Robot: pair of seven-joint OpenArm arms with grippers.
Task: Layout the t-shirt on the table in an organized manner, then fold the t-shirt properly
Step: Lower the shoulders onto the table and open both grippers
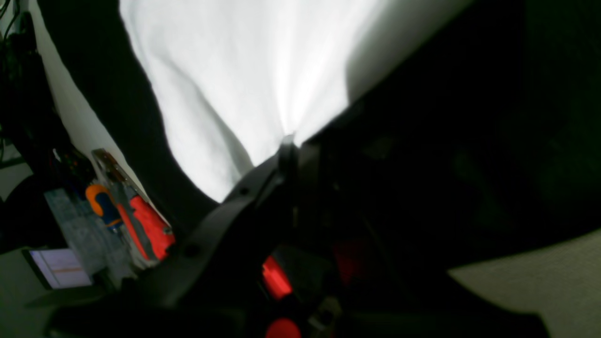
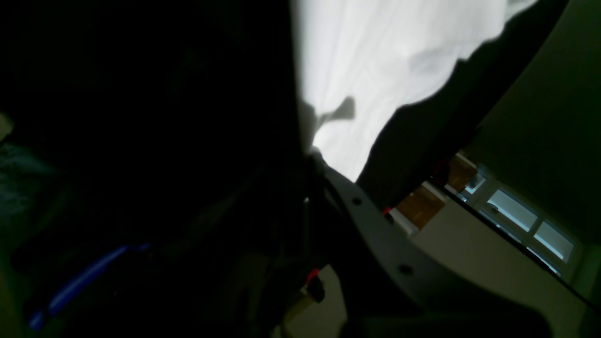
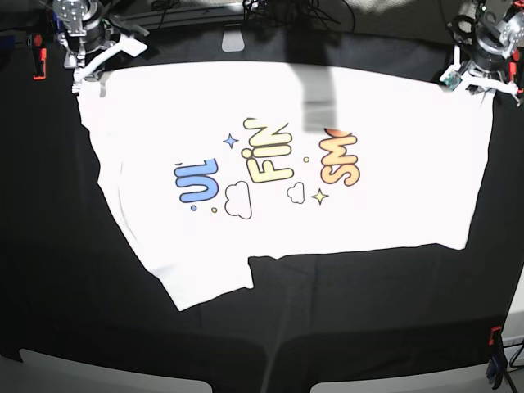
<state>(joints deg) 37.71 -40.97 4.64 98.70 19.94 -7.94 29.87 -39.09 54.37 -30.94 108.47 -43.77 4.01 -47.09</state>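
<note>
The white t-shirt [image 3: 278, 221] lies spread print-up on the black-clothed table [image 3: 368, 319], its blue, yellow and orange letters lying sideways. One sleeve [image 3: 205, 282] points to the far right. My left gripper [image 3: 481, 82] is shut on the shirt's near left corner. The left wrist view shows cloth [image 1: 235, 70] fanning out from the pinch [image 1: 286, 139]. My right gripper [image 3: 80, 80] is shut on the near right corner. The right wrist view shows cloth [image 2: 375, 56] pulled from its closed fingertips [image 2: 312, 152].
Red clamps sit at the table's far left edge [image 3: 38, 61] and near right edge [image 3: 494, 337]. Orange and red hand tools show in the left wrist view. A grey shadow strip [image 3: 315, 102] crosses the shirt's near middle. Cables lie along the near edge.
</note>
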